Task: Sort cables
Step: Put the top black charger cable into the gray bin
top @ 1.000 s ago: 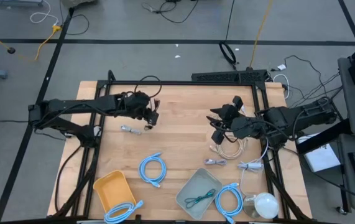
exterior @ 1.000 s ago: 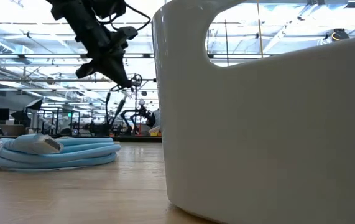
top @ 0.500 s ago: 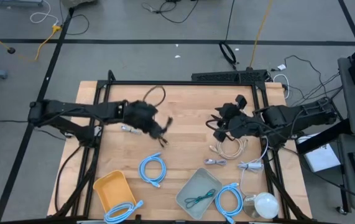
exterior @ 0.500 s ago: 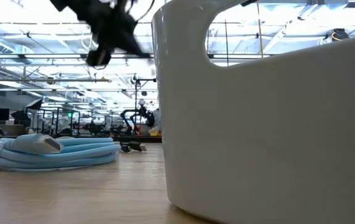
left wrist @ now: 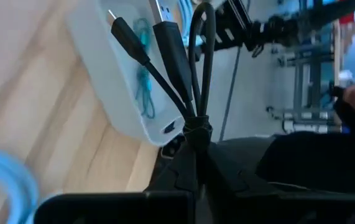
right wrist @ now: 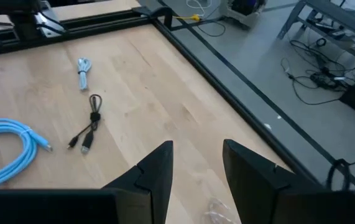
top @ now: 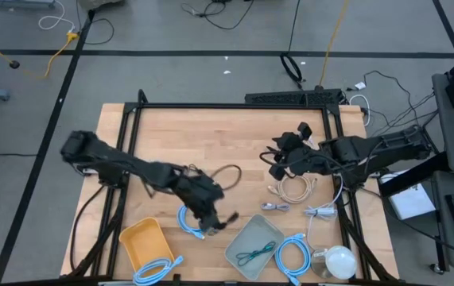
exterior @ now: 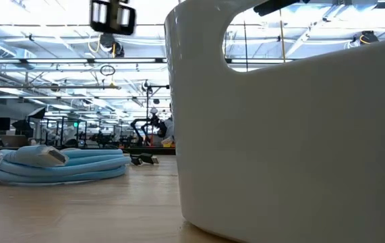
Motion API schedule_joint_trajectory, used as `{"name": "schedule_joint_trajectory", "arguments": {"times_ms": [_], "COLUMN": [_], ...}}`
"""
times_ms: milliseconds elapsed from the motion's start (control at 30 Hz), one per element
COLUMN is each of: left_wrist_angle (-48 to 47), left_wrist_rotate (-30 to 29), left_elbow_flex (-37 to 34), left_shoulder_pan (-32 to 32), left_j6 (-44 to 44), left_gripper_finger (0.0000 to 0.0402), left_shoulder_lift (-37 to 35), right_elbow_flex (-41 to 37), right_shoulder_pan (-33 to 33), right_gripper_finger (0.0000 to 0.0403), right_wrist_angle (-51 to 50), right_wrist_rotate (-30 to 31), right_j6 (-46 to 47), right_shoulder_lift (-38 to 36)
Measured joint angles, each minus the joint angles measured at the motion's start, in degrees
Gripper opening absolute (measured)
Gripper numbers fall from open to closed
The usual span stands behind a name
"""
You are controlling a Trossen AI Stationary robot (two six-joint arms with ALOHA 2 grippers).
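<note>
My left gripper [top: 215, 218] [left wrist: 196, 134] is shut on a short black cable bundle [left wrist: 186, 68], beside the grey tray [top: 268, 232] [left wrist: 106, 93]. A teal cable [top: 254, 254] lies in that tray. Three light-blue loops [top: 195, 216] [top: 153, 270] [top: 292, 256] lie flat. A beige coil [top: 294, 189] and two grey bundles [top: 274, 206] [top: 320, 212] lie near my right gripper [top: 277, 163] [right wrist: 196, 163], which hovers open. The right wrist view also shows another black bundle [right wrist: 92, 124] and a grey bundle [right wrist: 82, 71] lying on the wood. My left gripper pinches the black bundle at its tied waist [left wrist: 196, 124] between the two fingers. The bundle runs on along the fingers, its loop [left wrist: 202, 43] and two plug ends [left wrist: 165, 37] sticking out past them. It is lifted clear, its free ends over the grey tray's rim.
A yellow tray [top: 135, 238] stands at the near left. A round white object [top: 338, 258] with its white cord sits at the near right corner. The low view is mostly filled by a white container wall [exterior: 286, 135]. A black frame [top: 234, 106] borders the table.
My left gripper swung from the far left-centre of the table toward the near edge and right, up to the grey tray, turning as it went. The black bundle stayed shut in it and was carried along. A dark bundle now shows on the wood in the low view.
</note>
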Motion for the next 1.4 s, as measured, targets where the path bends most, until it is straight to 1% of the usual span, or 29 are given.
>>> {"name": "schedule_joint_trajectory", "arguments": {"times_ms": [100, 233, 367, 567, 767, 967, 1067, 1300, 1400], "left_wrist_angle": [3.5, 9.8, 12.2, 12.4, 14.6, 20.2, 20.3, 19.7, 19.7], "left_wrist_rotate": [0.9, 1.2, 4.1, 10.5, 10.2, 9.4, 9.2, 10.8, 11.0], "left_elbow_flex": [1.5, 2.5, 2.4, 2.4, 2.4, 2.4, 2.4, 2.4, 2.4], "left_shoulder_pan": [0.1, 1.7, 2.9, 1.1, -0.3, 0.4, 1.3, 2.7, 3.1], "left_j6": [1.8, 2.8, 1.6, 1.7, 2.9, 1.2, 1.1, 4.1, 4.4], "left_gripper_finger": [0.0010, 0.0010, 0.0009, 0.0009, 0.0009, 0.0009, 0.0009, 0.0009, 0.0021], "left_shoulder_lift": [4.9, 9.5, 14.0, 17.8, 18.0, 18.0, 18.0, 18.0, 18.0], "right_elbow_flex": [-1.5, -2.6, -2.8, -2.8, -2.8, -2.8, -2.8, -2.8, -2.8], "right_shoulder_pan": [0.0, 0.0, 0.0, 0.1, -0.5, -2.0, -2.4, -2.5, -2.5], "right_gripper_finger": [0.0134, 0.0134, 0.0134, 0.0134, 0.0134, 0.0134, 0.0134, 0.0134, 0.0134], "right_wrist_angle": [2.8, 4.3, 4.3, 4.5, 5.8, 8.4, 9.5, 10.2, 10.2], "right_wrist_rotate": [-1.4, -2.7, -2.8, -2.5, -1.1, -1.1, -1.2, -1.2, -1.3], "right_j6": [0.0, 0.0, 1.1, 1.0, -0.3, -2.0, -2.0, -3.1, -3.1], "right_shoulder_lift": [0.0, 0.0, 0.0, -0.2, -0.2, -0.2, -0.2, -0.2, -0.2]}}
